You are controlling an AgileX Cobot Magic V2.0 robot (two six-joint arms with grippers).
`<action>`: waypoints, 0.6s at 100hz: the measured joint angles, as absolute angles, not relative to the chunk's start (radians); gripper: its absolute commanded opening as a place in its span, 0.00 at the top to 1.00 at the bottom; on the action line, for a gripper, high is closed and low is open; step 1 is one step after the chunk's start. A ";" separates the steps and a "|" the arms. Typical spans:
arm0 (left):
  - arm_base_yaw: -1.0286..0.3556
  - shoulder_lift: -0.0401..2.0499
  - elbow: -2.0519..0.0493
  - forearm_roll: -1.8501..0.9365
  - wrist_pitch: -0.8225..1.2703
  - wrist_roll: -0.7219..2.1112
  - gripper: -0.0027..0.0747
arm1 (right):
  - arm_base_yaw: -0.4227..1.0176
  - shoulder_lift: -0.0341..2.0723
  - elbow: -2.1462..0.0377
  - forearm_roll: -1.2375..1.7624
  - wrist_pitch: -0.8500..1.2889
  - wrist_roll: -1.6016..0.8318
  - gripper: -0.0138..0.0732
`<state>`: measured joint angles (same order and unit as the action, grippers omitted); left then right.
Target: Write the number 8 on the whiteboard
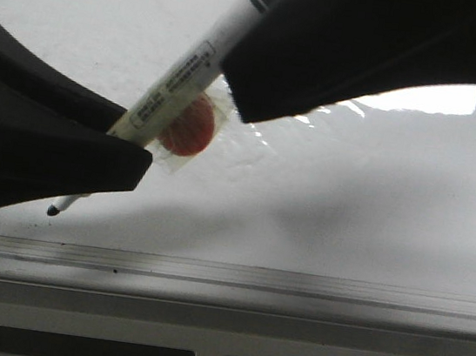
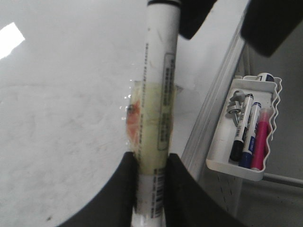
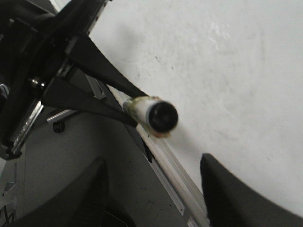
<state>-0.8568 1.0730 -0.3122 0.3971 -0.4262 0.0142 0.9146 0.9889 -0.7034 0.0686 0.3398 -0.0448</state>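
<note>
Glossy white fills most of every view: the whiteboard (image 1: 375, 205) takes up the scene, marked by faint grey smudges, a bright glare patch near its upper right in the front view, and a grey metal ledge (image 1: 225, 275) along its lower edge. No drawn figure can be made out on the visible surface; only the pen tip shows as a dark spot just above the ledge.

The left claw (image 2: 151, 189) is pinching a white marker (image 1: 190, 75) low on its barrel, its two black fingers pressed against either side. The marker slants in the front view, black cap end up to the right, dark tip (image 1: 55, 210) down to the left, at or very near the board; contact cannot be confirmed. A clear tape wrap with an orange-red round piece (image 1: 190, 126) clings to the barrel's middle.

The right claw (image 3: 154, 189) is spread wide, its fingers well apart with nothing between them, facing the marker's black end (image 3: 162, 116).

In the left wrist view a small white tray (image 2: 222, 163) hangs beside the ledge, holding black, blue and pink markers (image 2: 246, 132).
</note>
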 measured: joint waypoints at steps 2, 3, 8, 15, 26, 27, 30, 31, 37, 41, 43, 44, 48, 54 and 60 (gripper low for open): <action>-0.857 1.073 -0.312 0.401 -0.428 0.014 0.99 | 0.915 1.000 -0.707 0.069 0.335 -0.045 0.40; -0.857 1.073 -0.312 0.404 -0.430 0.014 0.99 | 0.917 1.006 -0.710 0.069 0.332 -0.045 0.40; -0.857 1.073 -0.312 0.410 -0.432 0.014 0.99 | 0.919 1.027 -0.722 0.070 0.319 -0.045 0.40; -0.857 1.073 -0.312 0.420 -0.435 0.014 0.99 | 0.920 1.045 -0.734 0.070 0.304 -0.045 0.45; -0.857 1.073 -0.312 0.446 -0.436 0.014 0.99 | 0.920 1.063 -0.750 0.086 0.283 -0.045 0.57; -0.857 1.073 -0.312 0.448 -0.436 0.014 0.99 | 0.920 1.065 -0.752 0.088 0.283 -0.045 0.59; -0.857 1.073 -0.312 0.452 -0.436 0.014 0.99 | 0.920 1.070 -0.755 0.099 0.275 -0.045 0.62; -0.857 1.073 -0.312 0.452 -0.436 0.014 0.99 | 0.920 1.074 -0.755 0.101 0.274 -0.045 0.62; -0.857 1.073 -0.312 0.459 -0.436 0.014 0.99 | 0.920 1.083 -0.755 0.111 0.261 -0.045 0.68; -0.857 1.073 -0.312 0.459 -0.436 0.014 0.99 | 0.920 1.089 -0.755 0.112 0.259 -0.045 0.71; -0.857 1.073 -0.312 0.459 -0.436 0.014 0.99 | 0.920 1.091 -0.755 0.113 0.259 -0.045 0.72; -0.857 1.073 -0.312 0.459 -0.436 0.014 0.99 | 0.920 1.091 -0.755 0.115 0.259 -0.045 0.73; -0.857 1.073 -0.312 0.461 -0.436 0.014 0.99 | 0.920 1.096 -0.755 0.116 0.259 -0.045 0.75; -0.857 1.073 -0.312 0.461 -0.436 0.014 0.99 | 0.920 1.100 -0.756 0.118 0.259 -0.045 0.78; -0.857 1.073 -0.312 0.463 -0.436 0.016 0.96 | 0.920 1.102 -0.757 0.124 0.259 -0.045 0.80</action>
